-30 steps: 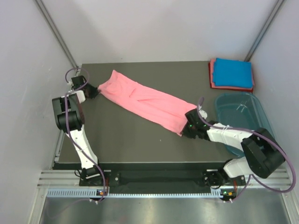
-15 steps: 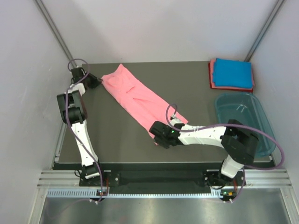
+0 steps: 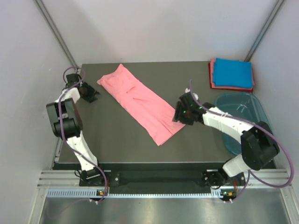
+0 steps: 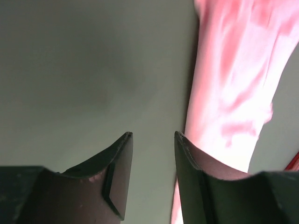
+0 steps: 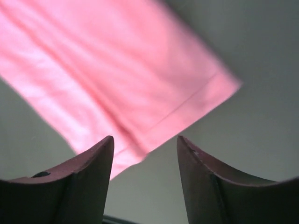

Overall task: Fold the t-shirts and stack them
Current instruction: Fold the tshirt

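A salmon-pink t-shirt [image 3: 140,102] lies as a long folded strip, slanting from the back left toward the middle of the dark table [image 3: 112,140]. It fills the right of the left wrist view [image 4: 233,79] and the top of the right wrist view [image 5: 117,74]. My left gripper [image 3: 92,94] is open just left of the strip's far end, with nothing between its fingers [image 4: 119,158]. My right gripper [image 3: 180,113] is open beside the strip's near right edge, also empty. A folded bright blue t-shirt [image 3: 232,72] rests on a reddish-pink one [image 3: 212,77] at the back right corner.
A translucent teal plastic tub [image 3: 243,119] stands at the right edge of the table, under my right forearm. Grey walls close in on the left, back and right. The table's front edge meets a metal rail [image 3: 149,179] where both arm bases sit.
Both grippers have opened and let go of the salmon-pink t-shirt. The strip was swung and now lies flat; the right gripper moved back to the right, the left drew away left.
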